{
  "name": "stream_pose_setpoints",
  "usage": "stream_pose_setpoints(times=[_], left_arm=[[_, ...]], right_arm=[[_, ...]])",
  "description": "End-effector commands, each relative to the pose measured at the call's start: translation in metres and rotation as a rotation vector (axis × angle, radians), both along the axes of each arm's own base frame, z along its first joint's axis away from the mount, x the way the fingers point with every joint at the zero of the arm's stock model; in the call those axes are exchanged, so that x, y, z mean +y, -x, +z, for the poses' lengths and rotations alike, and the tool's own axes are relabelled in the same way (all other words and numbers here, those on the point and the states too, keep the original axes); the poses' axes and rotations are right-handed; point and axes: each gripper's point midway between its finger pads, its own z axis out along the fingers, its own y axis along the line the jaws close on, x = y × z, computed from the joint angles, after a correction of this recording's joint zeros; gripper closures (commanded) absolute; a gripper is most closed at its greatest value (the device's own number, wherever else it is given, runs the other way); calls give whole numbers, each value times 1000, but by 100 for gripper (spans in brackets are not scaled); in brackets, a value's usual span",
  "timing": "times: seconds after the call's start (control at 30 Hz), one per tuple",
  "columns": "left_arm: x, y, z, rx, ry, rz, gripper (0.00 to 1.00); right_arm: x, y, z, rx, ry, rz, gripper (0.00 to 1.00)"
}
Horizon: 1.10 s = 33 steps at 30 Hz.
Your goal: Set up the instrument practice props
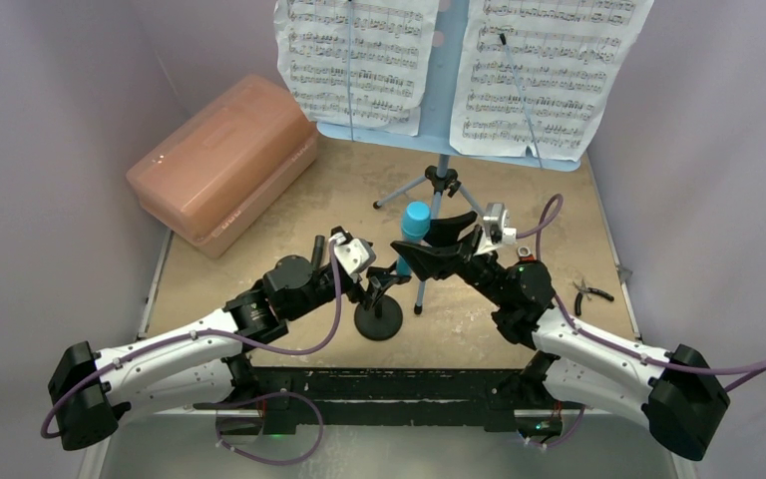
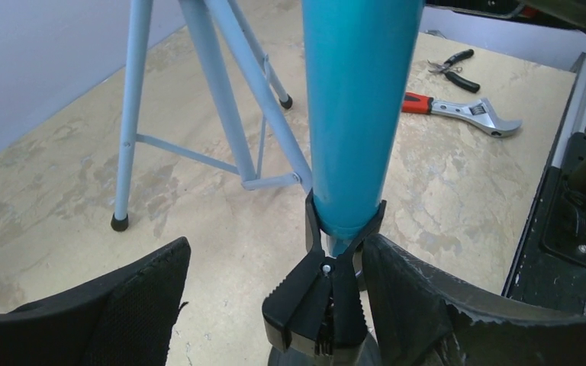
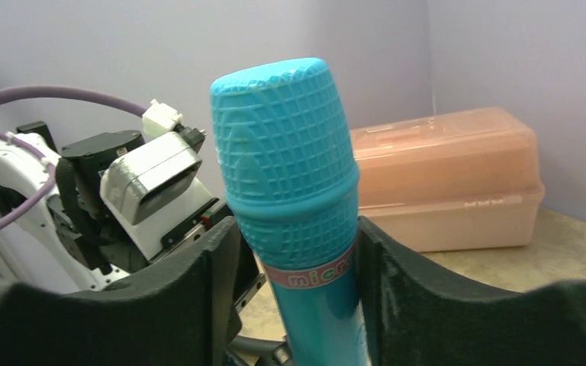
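Because the microphone (image 3: 286,191) must seat its narrow tail in the forked clip (image 2: 328,293) on top of the mic stand (image 1: 379,319), the right gripper (image 3: 297,236) clasps it just under the meshed head and holds it upright, so the taper points straight down. In the left wrist view the tail sits between the clip's 2 prongs; whether it is pushed fully home I cannot tell. The left gripper (image 2: 275,252) is spread wide, its 2 fingers flanking the clip low down, 1 just beside it, the other apart. I judge it is placed to steady the stand, not to carry it. Both arms reach forward and bend inward, meeting mid-table (image 1: 259,205), the right wrist higher. Behind them the music stand (image 1: 446,70) holds 2 pages (image 1: 354,55) side by side.
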Motion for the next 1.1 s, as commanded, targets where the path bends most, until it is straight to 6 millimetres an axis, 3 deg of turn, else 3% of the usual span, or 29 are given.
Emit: stream_pose_setpoints(times=[0.0,0.13,0.43,0.83,1.07], left_arm=[[15,-16,30,-19,125,124,19],[21,-19,37,-19,166,167,16],[35,-23,55,-15,267,241,11],[54,-28,64,25,371,343,1],[70,-33,61,59,402,430,0]], right_arm=[[2,13,18,1,-25,59,37],[1,12,19,9,-22,46,22],[-2,12,19,11,-18,34,2],[-13,15,11,41,30,0,2],[-32,19,2,85,62,-57,2]])
